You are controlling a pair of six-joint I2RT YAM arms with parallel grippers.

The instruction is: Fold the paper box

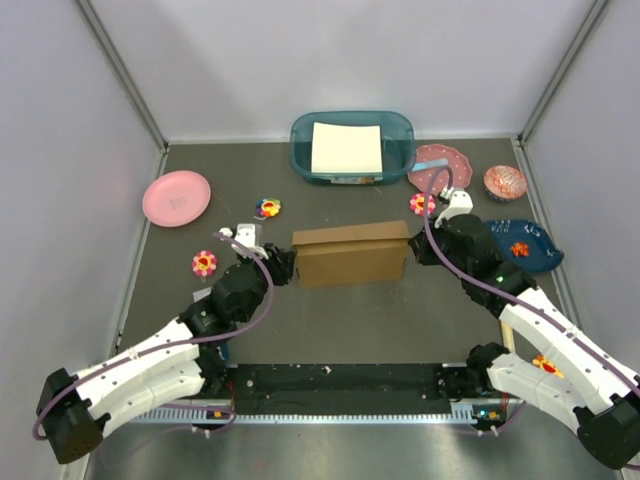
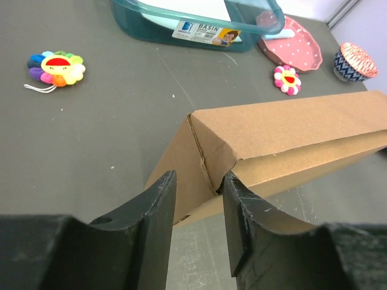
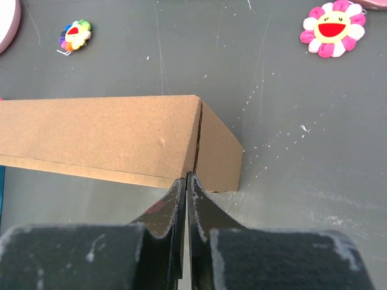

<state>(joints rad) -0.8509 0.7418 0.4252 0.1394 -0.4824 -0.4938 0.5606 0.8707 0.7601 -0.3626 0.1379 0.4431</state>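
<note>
Close in, the left fingers stood partly open, and the near end corner of the paper box sat right in the gap between them. Whether either finger actually touched cardboard, I couldn't tell. On the other side, the right fingers were pressed tight together with nothing between them. Their tips sat right at the foot of the seam where the box's long face met its end flap.

That seam showed from the right wrist alone. The left wrist gave the opposite end, with its creased, slightly dented corner. The overhead view offered what neither wrist camera could: the whole box, its lid still ajar, lying lengthwise across the middle of the dark tabletop, one arm at each short end.

Further out, a rainbow flower toy lay to the left and a pink flower toy to the right, both apart from the box. The overhead view also showed another pink flower by the left arm and a blue dish beside the right arm.

At the far edge sat the teal basin holding a white sheet, its "BASIN" label readable only from the left wrist. A dotted pink plate and a patterned bowl lay to its right, a plain pink plate off to the left.
</note>
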